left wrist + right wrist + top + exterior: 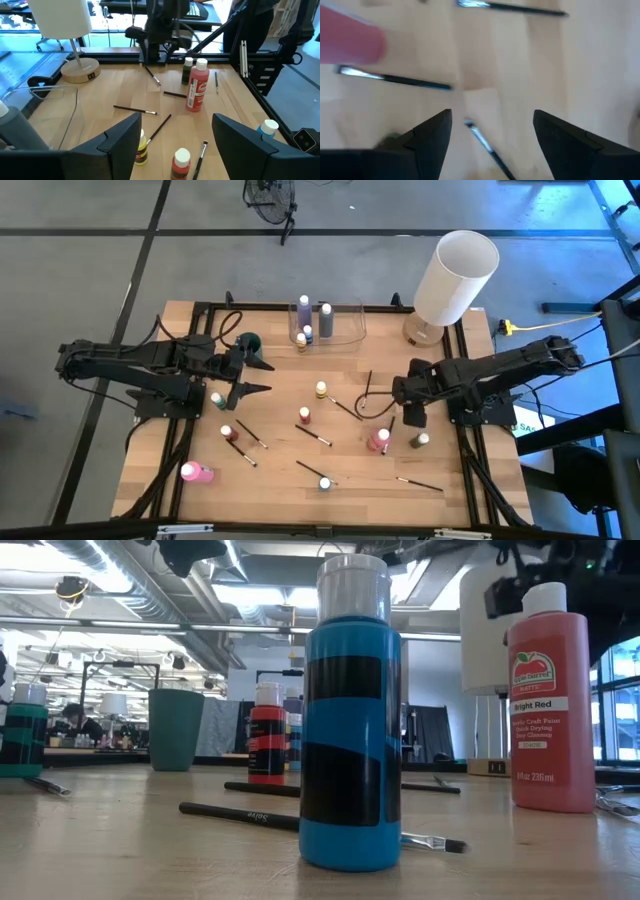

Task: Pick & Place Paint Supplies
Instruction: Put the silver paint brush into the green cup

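The left gripper hangs over the left half of the wooden table with its fingers spread wide and nothing between them, just beside a dark green cup. The right gripper is low over the right half, jaws also wide and empty; its wrist view looks straight down on bare wood with the bristle end of a paintbrush between the fingers, not touched. The paint supplies are scattered over the table: a red bottle and a dark green bottle stand just beside the right gripper, a yellow bottle and a small red one stand near the middle, a blue bottle stands near the front edge, and a pink bottle stands at the front left. Several thin dark brushes lie loose between them, one near the front right. At the back, a clear plastic box already holds a lilac bottle, a grey bottle and some smaller ones. A big white cylinder stands at the back right corner
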{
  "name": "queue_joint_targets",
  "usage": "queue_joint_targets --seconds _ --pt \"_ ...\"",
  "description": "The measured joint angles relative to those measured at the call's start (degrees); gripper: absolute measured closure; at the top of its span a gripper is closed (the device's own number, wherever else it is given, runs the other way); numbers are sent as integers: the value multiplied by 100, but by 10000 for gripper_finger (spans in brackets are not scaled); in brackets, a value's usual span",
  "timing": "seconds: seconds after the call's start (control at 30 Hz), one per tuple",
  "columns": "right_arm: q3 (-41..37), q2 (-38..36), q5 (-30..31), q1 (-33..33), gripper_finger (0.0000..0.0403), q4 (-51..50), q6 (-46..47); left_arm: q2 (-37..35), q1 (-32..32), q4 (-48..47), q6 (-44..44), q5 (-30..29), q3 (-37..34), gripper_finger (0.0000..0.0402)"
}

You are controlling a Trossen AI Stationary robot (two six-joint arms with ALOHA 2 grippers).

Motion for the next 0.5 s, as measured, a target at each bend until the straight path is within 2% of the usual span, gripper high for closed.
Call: queue_joint_targets --seconds 0.27,0.5 --pt "-476 -2 -591 -605 119 71 458 0 0 -24 -22 0 -2 162" --pt "-948 0 -1013 -718 119 776 494 0 -1 -24 -19 0 1 162"
